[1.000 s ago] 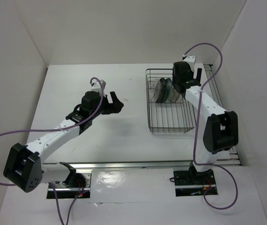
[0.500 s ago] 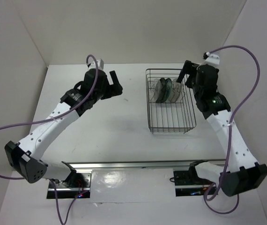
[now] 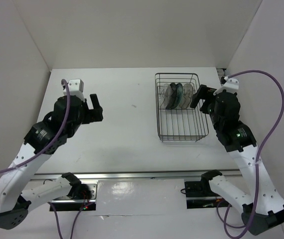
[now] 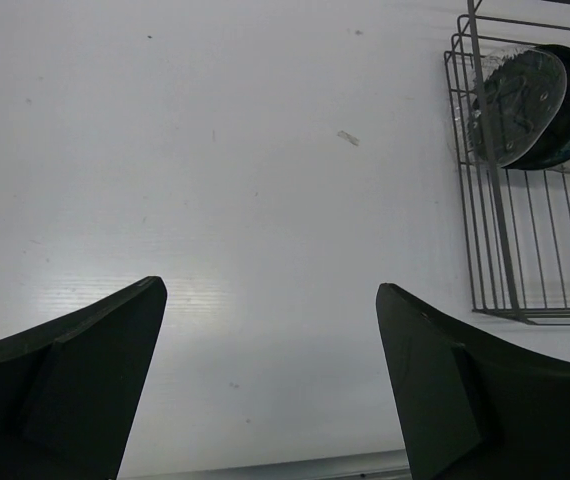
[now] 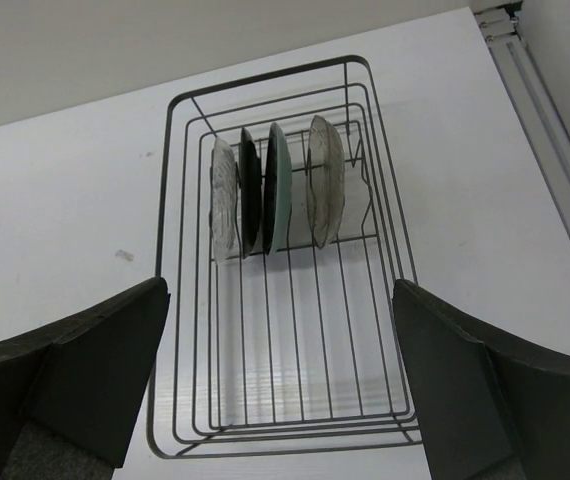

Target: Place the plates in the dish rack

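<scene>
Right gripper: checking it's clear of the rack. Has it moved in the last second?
Yes. In the top view the right gripper has drawn back from the far right corner of the dish rack, along its right rim toward its near end.

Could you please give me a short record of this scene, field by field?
dish rack: on the table, right of centre
plates in rack: four, on edge between the dividers at the far end
order in right wrist view, left to right: clear glass plate, black plate, green plate, beige speckled plate
plates outside rack: none in view
left gripper: open, empty, over bare table
right gripper: open, empty, near the rack's right side
task state: appears loaded
</scene>
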